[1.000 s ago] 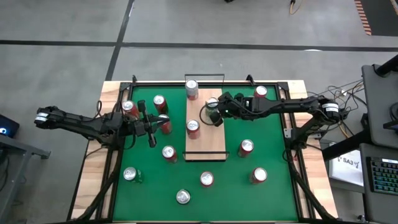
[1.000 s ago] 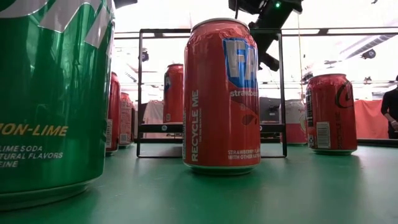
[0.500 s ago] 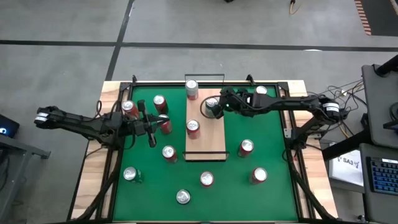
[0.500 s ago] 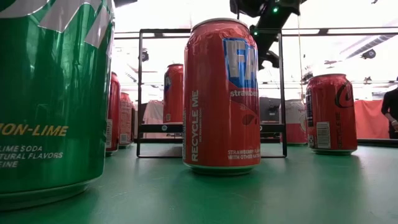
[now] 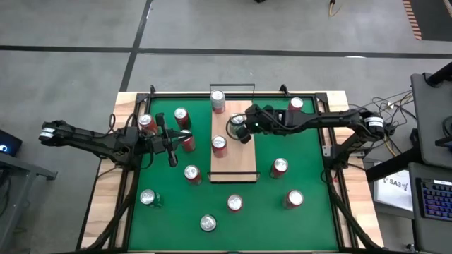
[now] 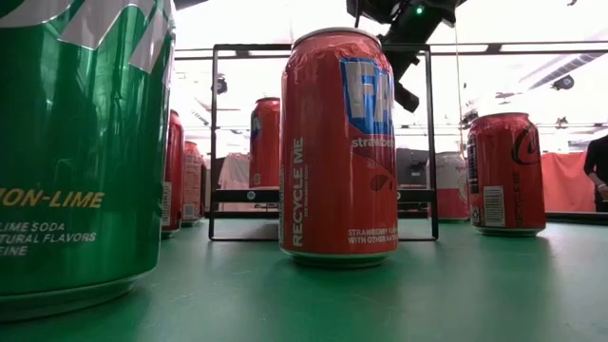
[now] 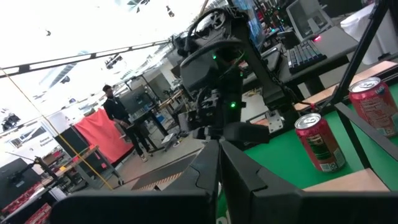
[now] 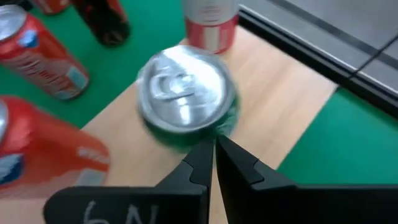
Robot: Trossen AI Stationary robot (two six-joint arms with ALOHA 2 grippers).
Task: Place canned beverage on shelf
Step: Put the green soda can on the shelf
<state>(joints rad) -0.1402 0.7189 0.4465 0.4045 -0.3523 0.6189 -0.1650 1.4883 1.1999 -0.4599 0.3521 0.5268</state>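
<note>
Over the last second our right gripper (image 5: 242,132) swung toward the far end of the shelf (image 5: 233,166) and then came back, so it hangs again over the shelf's right side, right next to the green can (image 5: 236,125). The can has shifted a little to the left and nearer in that time: it stands upright on the board, between the white can (image 5: 217,101) at the far end and the red can (image 5: 219,145) in the middle. In the right wrist view the green can (image 8: 185,98) sits just ahead of our fingertips (image 8: 202,155), silver top up, wood showing around it. Those jaws are pressed together and pinch nothing, so we judge the can already released and its place still being adjusted.

That puts 3 cans on the shelf. The near third of the board is bare, so we think 1 more could fit there if more are wanted.

Our left gripper (image 5: 171,156) waits over the mat (image 5: 304,226) on the left, among the red cans there, its jaws pressed together and carrying nothing. It has not moved in the last second.

The back-and-forth of the right arm reads to us as nudging the green can leftward to adjust its place. Its closed fingers are close to the green can's side, and a careless sweep could tip it, so we would lift clear before reaching for another can, such as the 1 by the shelf's right edge (image 5: 280,167).
</note>
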